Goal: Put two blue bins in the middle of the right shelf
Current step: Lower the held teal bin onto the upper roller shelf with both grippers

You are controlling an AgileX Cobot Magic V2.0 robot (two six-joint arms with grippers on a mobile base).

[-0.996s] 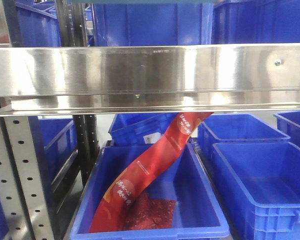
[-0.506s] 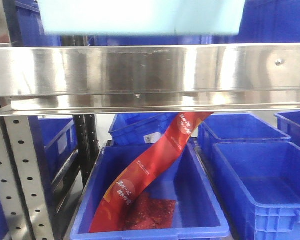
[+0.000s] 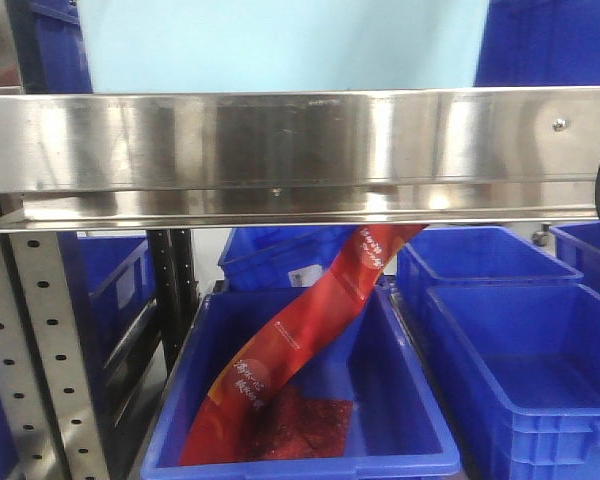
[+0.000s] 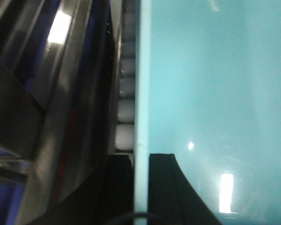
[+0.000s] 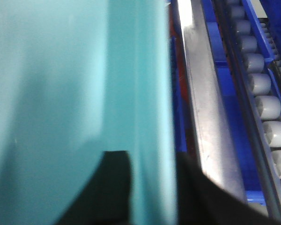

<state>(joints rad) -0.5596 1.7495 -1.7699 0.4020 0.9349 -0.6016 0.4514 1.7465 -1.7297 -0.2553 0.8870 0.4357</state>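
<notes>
1. A shiny steel shelf rail [image 3: 300, 150] crosses the front view, glaring with reflected light.
2. A perforated steel post [image 3: 35, 340] stands at left.
3. Dark blue crates [image 3: 520, 350] sit below; 1 holds a red banner [image 3: 300, 340].
4. Grey rollers [image 5: 267, 105] line the shelf.

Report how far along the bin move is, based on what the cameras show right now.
Done: nothing visibly placed yet. In hand: one pale blue bin fills the space above the steel shelf rail; the left gripper and right gripper each straddle a wall of it, over the rollers. Whether it rests on them is unclear. Left: releasing this bin; no second pale bin is in view.
</notes>
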